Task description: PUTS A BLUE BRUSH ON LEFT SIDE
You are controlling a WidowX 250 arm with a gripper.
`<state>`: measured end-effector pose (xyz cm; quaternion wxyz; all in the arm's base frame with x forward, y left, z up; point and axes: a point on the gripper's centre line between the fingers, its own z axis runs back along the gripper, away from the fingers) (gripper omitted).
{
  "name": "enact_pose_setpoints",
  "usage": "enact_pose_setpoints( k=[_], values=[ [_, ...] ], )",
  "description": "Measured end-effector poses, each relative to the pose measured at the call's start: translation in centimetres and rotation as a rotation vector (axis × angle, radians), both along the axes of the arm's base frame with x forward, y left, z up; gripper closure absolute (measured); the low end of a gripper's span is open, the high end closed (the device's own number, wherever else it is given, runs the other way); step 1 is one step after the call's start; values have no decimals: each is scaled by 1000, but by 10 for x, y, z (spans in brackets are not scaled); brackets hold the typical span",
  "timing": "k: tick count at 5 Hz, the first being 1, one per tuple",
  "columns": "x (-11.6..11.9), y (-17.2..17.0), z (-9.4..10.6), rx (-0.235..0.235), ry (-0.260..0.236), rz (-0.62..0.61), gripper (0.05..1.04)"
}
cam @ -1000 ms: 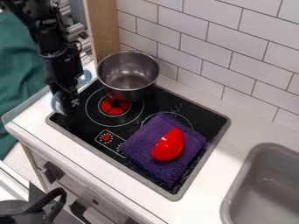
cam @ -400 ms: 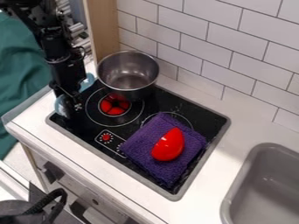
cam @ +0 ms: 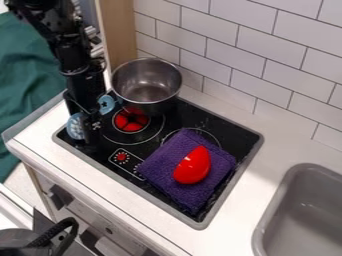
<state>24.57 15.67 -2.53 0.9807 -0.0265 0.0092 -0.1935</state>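
The gripper (cam: 89,134) hangs over the stovetop's (cam: 175,202) end farthest from the sink (cam: 266,220).
Blue parts of the brush (cam: 76,126) show on both sides of it, near the pot (cam: 146,85); from here I can't tell how wide it's open or whether it grips anything.

1. I come into the camera view at its upper left, my black arm (cam: 48,21) slanting down and rightward from the top edge.
2. Below that slant, my wrist (cam: 83,75) drops steeply, nearly upright, leaning just a touch.
3. My black gripper (cam: 88,131) hangs beneath it, pointed downward, in the left part of the view.
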Motion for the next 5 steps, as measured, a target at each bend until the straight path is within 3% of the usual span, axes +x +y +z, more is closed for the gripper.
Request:
enact_pose_setpoints(
  k=[1,2,3,4,5],
  values=[
    [1,-8,24,21,-27,38,74],
    [-3,-20,63,15,-102,238,76],
    [1,-38,84,15,-113,367,76],
    [11,-59,86,11,-118,464,76],
    [25,-75,95,59,-126,414,76]
  ],
)
